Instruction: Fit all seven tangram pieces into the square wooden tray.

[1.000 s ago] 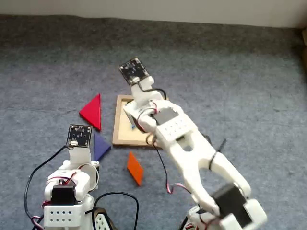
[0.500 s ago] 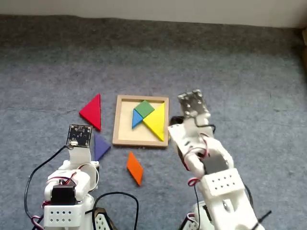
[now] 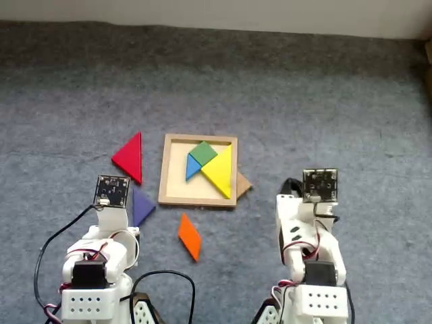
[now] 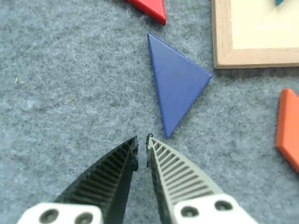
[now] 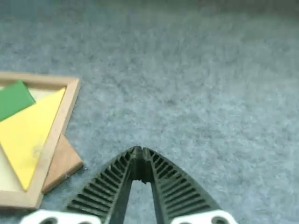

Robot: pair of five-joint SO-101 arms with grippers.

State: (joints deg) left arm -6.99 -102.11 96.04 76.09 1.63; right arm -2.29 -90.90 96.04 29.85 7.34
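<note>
The square wooden tray (image 3: 173, 196) lies mid-carpet holding a green square (image 3: 202, 152), a small blue triangle (image 3: 192, 168) and a yellow triangle (image 3: 219, 173). A brown piece (image 3: 244, 182) pokes out from under the tray's right edge; the right wrist view shows the brown piece (image 5: 63, 161) beside the tray's frame (image 5: 56, 140). A red triangle (image 3: 129, 156), a dark blue triangle (image 3: 142, 206) and an orange parallelogram (image 3: 190, 236) lie on the carpet left of and in front of the tray. My left gripper (image 4: 141, 139) is slightly open, its tips just short of the blue triangle (image 4: 175, 87). My right gripper (image 5: 138, 150) is shut over bare carpet.
Grey carpet (image 3: 324, 108) covers the whole surface, open to the right of and behind the tray. Both arm bases (image 3: 91, 283) stand at the near edge with cables by them. A pale wall strip (image 3: 216, 13) runs along the far side.
The right arm has drawn back from over the tray to its own side, uncovering the green, blue and yellow pieces. The left arm has not moved.
</note>
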